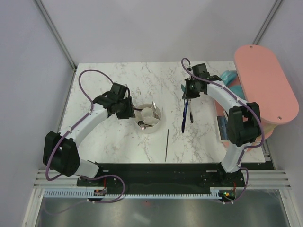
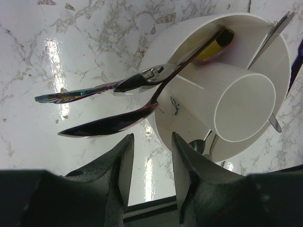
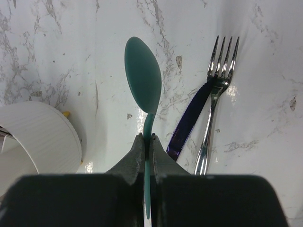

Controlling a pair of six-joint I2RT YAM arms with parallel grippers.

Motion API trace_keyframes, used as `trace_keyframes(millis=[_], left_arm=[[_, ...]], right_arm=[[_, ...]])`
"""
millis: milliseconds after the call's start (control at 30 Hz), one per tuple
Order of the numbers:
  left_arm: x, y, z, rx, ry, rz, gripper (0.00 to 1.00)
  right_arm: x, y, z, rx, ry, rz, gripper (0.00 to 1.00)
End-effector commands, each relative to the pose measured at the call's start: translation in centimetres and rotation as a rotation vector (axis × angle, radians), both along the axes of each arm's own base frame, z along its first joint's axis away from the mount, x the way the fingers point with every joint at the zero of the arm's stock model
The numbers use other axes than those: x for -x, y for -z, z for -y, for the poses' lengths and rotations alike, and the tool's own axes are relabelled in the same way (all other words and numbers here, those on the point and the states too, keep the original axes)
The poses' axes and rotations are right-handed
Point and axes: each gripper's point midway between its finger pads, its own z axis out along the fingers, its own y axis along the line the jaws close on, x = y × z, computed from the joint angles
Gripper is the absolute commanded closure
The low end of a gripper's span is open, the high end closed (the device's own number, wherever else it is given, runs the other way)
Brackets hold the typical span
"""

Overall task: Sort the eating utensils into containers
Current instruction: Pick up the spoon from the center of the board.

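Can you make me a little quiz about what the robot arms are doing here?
1. True or false: the right pincer grips a teal spoon.
2. What lies beside the silver fork on the table? A) a dark blue knife B) a cup C) a plate
3. Fill in: the left pincer, by the white holder, is ___ (open/shut).
Key: 1 true; 2 A; 3 open.

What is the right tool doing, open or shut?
Shut. The right tool is clamped on the thin handle of the teal spoon, with no gap showing.
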Motion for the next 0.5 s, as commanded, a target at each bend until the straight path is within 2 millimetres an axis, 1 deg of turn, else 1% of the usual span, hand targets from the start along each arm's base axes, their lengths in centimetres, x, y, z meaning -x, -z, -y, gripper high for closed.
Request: trace_keyframes(millis=[0,133,200,267,300,333,400,433,467], left_arm=[[1.3,-0.3,0.6,0.048,0.043,-0.011,0.55],[1.7,0.6,0.4,0.027,0.034,-0.031,0.55],[1.8,1.2,0.2,0.014,0.032,-0.043,0.55],[1.9,1.5,0.1,0.004,0.028,-0.050,0.55],[1.9,1.8,0.0,-0.001,0.023,-0.057,0.55],[1.8,2.0,-0.2,-0.013,0.016,-0.053,0.55],[1.4,2.0,-0.3,-0.024,0.012,-0.045,0.55],[1.2,2.2,-0.4,-0.037,0.008,-0.045,0.55],[1.0,2.1,-0.4,-0.041,0.008,-0.040,0.55]], right_arm=[[-0.9,-4.0,-1.2,-0.058,-0.019,0.095,1.00],[-0.9,-4.7,-1.9,-0.074,-0.035,0.106,1.00],[-0.9,-5.2,-2.6,-0.093,-0.054,0.111,1.00],[-1.1,-6.2,-3.6,-0.128,-0.076,0.130,1.00],[-0.9,-6.8,-4.4,-0.167,-0.103,0.131,1.00],[-1.3,-7.9,-5.0,-0.193,-0.111,0.158,1.00],[-1.2,-9.2,-6.4,-0.218,-0.146,0.188,1.00],[-1.3,-10.1,-7.0,-0.225,-0.162,0.212,1.00],[-1.1,-10.5,-7.9,-0.229,-0.186,0.220,1.00]])
